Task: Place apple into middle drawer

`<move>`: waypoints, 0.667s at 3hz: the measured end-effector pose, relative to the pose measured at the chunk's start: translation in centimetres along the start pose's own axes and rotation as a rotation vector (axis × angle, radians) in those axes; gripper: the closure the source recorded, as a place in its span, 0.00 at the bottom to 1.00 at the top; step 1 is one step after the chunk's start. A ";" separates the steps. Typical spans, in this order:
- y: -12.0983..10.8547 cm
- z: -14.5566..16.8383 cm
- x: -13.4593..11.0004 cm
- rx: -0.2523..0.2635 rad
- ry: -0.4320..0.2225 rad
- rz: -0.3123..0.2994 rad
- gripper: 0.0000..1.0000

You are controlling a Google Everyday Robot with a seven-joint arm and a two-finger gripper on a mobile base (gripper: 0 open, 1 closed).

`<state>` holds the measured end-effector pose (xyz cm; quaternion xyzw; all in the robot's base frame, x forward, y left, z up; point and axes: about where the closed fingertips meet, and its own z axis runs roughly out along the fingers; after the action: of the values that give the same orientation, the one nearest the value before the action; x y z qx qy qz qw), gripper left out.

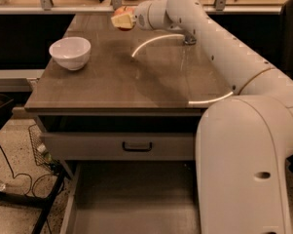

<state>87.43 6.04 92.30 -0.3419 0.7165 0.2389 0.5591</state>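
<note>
The apple (125, 9) shows as a small red-orange patch at the far middle of the tabletop, held between my gripper's pale fingers (119, 22). My gripper (121, 17) is at the end of the white arm, which reaches in from the right, and it holds the apple a little above the table. The middle drawer (136, 204) is pulled open below the table's front edge. Its flat grey-brown floor is bare, and its right part is hidden behind my arm's base.
A white bowl (70, 52) stands on the left of the brown table (112, 87). A closed grey drawer front with a black handle (137, 146) sits above the open drawer. Cables and a wire basket (39, 150) lie on the floor at the left.
</note>
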 end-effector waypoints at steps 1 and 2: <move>3.0 -4.4 -3.8 0.026 -0.027 -0.053 1.00; 7.8 -8.7 -6.7 0.031 -0.047 -0.117 1.00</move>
<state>76.87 6.31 100.75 -0.3686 0.6856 0.2026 0.5942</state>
